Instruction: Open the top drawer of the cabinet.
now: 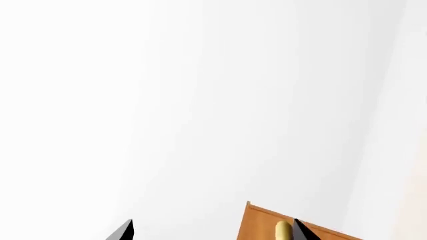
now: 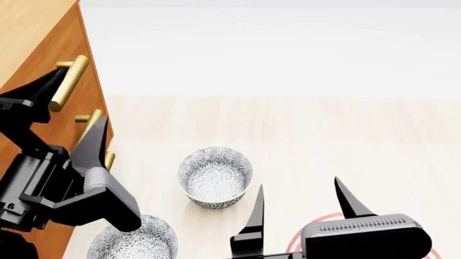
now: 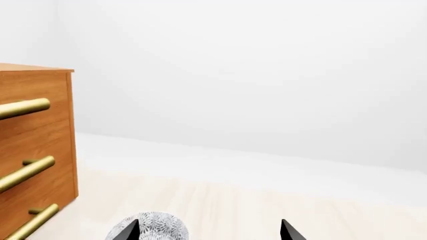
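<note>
The orange-brown cabinet [image 2: 21, 24] stands at the far left of the head view. The top drawer [image 2: 52, 53] has its front flush with the two below it, and its brass handle [image 2: 70, 82] sticks out. My left gripper [image 2: 68, 114] is open right in front of the cabinet, one finger [image 2: 40, 89] beside the top handle and the other lower down. In the left wrist view the handle's end [image 1: 283, 231] lies just inside one fingertip [image 1: 305, 232] of the left gripper [image 1: 213, 232]. My right gripper [image 2: 303, 208] hangs open and empty over the floor.
Two patterned bowls sit on the pale floor, one [image 2: 215, 177] between the arms and one [image 2: 133, 240] under the left arm. The right wrist view shows a bowl [image 3: 157, 227] by the right gripper [image 3: 209, 231] and the cabinet [image 3: 50, 90] with three brass handles. A red ring [image 2: 317, 222] marks the floor.
</note>
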